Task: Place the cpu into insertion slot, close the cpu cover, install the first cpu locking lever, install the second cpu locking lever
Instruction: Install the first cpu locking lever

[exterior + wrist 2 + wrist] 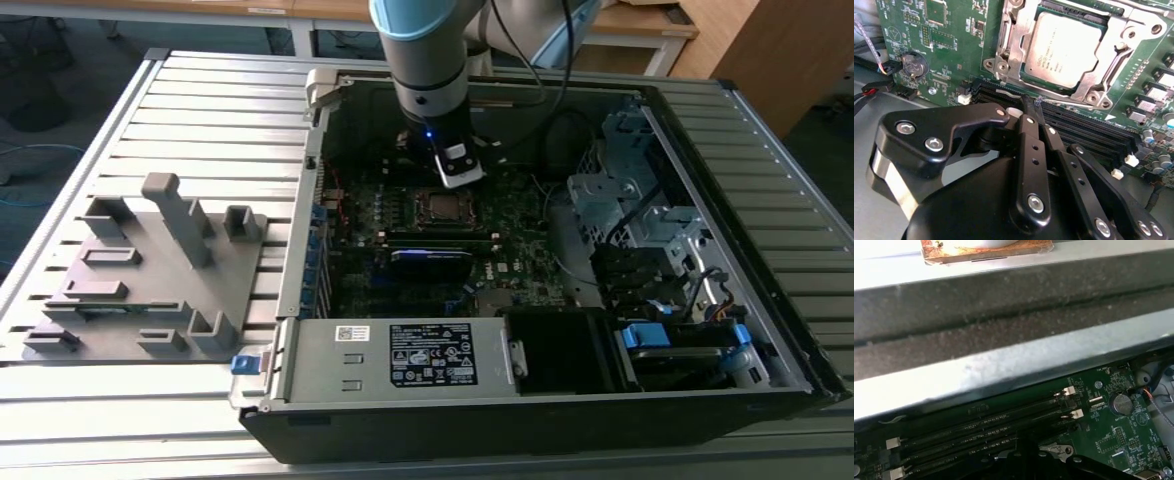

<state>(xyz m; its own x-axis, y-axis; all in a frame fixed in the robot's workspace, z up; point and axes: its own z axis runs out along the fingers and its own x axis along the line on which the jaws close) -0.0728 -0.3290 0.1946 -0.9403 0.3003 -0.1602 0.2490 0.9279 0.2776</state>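
Observation:
In the second wrist view the cpu (1061,47) lies flat in the insertion slot (441,206), its silvery top showing. The cpu cover (1013,47) is down around it as a metal frame. A thin wire locking lever (1006,92) runs along the socket edge nearest the memory slots. My gripper (1032,102) has its black fingers (1026,127) pressed together, and their tips sit at this lever. The exterior view shows the gripper (461,172) hanging just behind the socket inside the open computer case.
Long black memory slots (1089,135) lie between my gripper and the socket, and a coin battery (913,64) sits off to one side. The case wall (1004,315) is close by. A drive cage (627,200), a power supply (400,355) and a grey fixture (147,270) surround the board.

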